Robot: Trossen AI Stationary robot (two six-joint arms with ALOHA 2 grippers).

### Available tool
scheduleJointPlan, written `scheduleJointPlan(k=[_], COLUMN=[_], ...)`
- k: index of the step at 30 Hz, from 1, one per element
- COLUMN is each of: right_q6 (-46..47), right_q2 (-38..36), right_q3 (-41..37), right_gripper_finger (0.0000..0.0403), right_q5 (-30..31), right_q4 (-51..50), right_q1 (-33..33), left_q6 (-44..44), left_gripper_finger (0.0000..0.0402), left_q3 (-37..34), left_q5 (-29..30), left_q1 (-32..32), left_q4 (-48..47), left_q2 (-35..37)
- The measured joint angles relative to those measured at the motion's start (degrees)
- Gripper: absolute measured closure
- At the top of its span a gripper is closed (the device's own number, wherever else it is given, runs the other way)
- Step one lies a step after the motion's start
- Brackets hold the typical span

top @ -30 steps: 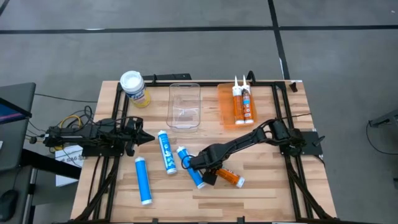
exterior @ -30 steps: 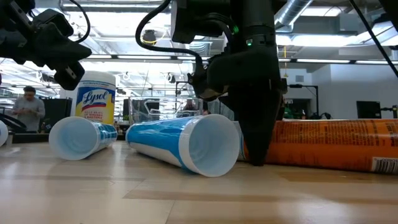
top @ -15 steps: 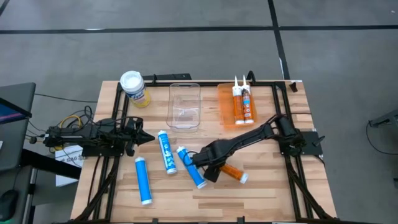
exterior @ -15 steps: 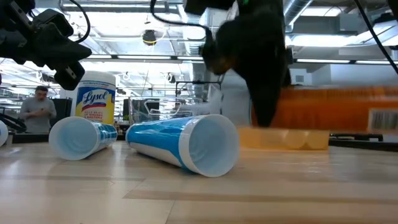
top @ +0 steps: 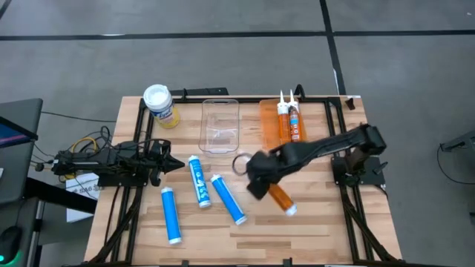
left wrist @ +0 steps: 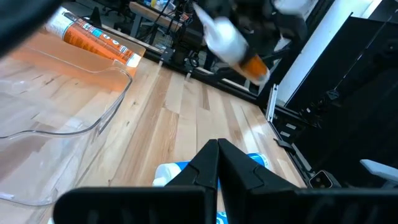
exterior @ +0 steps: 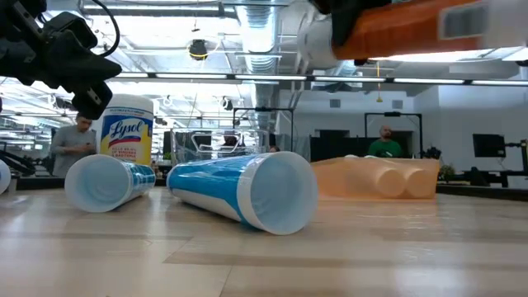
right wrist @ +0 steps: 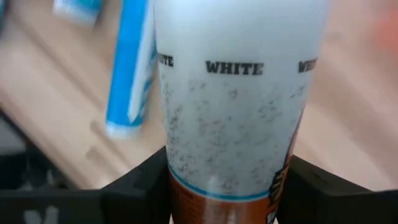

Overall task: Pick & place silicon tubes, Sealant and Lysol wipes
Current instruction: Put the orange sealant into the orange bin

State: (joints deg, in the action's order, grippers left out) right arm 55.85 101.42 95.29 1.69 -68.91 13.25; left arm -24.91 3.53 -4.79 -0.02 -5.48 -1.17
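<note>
While the left gripper (top: 172,165) waits near the table's left edge with its fingers pressed together, the high view shows the right gripper (top: 261,180) above the middle of the table (top: 319,230), clamped on an orange sealant tube (top: 280,199) whose white end points toward the front edge. Three blue silicone tubes (top: 198,180) lie left of it on the wood. A clear tray (top: 220,126) and an orange tray (top: 269,126) holding two more tubes sit toward the back edge, and the Lysol wipes (top: 159,103) stand at the back left corner.

From the low view, the sealant tube (exterior: 421,29) hangs well clear of the tabletop, with the blue tubes (exterior: 243,190) lying below and the Lysol wipes (exterior: 126,132) upright behind them.

Seen from the left wrist, the left fingers (left wrist: 217,165) meet at a point.

Looking from the right wrist, dark fingers (right wrist: 140,180) grip the sealant tube (right wrist: 239,106), which is printed "WHITE".
</note>
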Motion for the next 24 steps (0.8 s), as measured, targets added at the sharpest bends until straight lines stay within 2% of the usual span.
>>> scheduleJointPlan(k=[4,11,19,24], right_q6=[2.73,1.37,-3.56,-9.36], right_q2=[-4.64,-9.99,-9.97,-7.09], right_q3=[0.0,0.02,0.11,0.11], right_gripper_finger=[0.0211,0.0212,0.0212,0.0213], right_q5=[5.22,8.4,14.16,14.98], right_q4=[-2.9,-2.59,-0.2,5.14], right_q1=[-3.28,-10.46,-19.43,-25.91], left_q6=[0.0,-0.02,-0.02,-0.02], left_gripper_finger=[0.0402,0.0402,0.0402,0.0402], left_q3=[0.0,0.0,0.0,0.0], left_q5=[0.01,0.01,0.01,0.01], left_q1=[-0.01,0.01,-0.01,0.0], left_q4=[0.0,0.02,0.0,0.02], left_q2=[0.01,0.0,0.0,0.01])
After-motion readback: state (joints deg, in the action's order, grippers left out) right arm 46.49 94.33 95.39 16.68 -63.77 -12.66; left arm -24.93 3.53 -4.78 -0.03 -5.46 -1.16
